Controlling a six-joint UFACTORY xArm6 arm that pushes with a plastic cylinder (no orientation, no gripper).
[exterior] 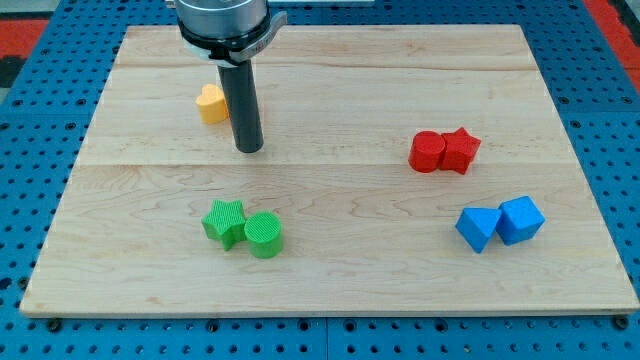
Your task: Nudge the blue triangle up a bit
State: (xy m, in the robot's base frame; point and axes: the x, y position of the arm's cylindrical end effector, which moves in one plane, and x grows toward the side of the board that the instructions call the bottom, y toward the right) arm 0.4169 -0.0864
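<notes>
A: Where's my tip (249, 149) right now?

B: Up in the view's upper left part of the wooden board (330, 290), touching no block. The orange block (211, 103) sits just beside the rod on its left. It's a bare rod, so there's nothing to open or clamp; it's simply free.

A: And the blue triangle (477, 228)?

B: Lower right of the board, well apart from the tip, touching the blue cube (521, 219) on its right side.

A: So how do I nudge it up cleanly?

B: I'd say bring the tip round below the triangle, toward the view's bottom edge, centred under it, then push up a short way. Approaching off-centre to the right would likely drag the cube along. Going through the board's open middle and lower part avoids the red pair.

A: Count them for me, biggest down.

B: One board. Seven blocks in plain view: two red, a cylinder (427, 152) and a star (461, 150), touching; two green, a star (225, 221) and a cylinder (264, 235), touching; two blue; one orange.
</notes>
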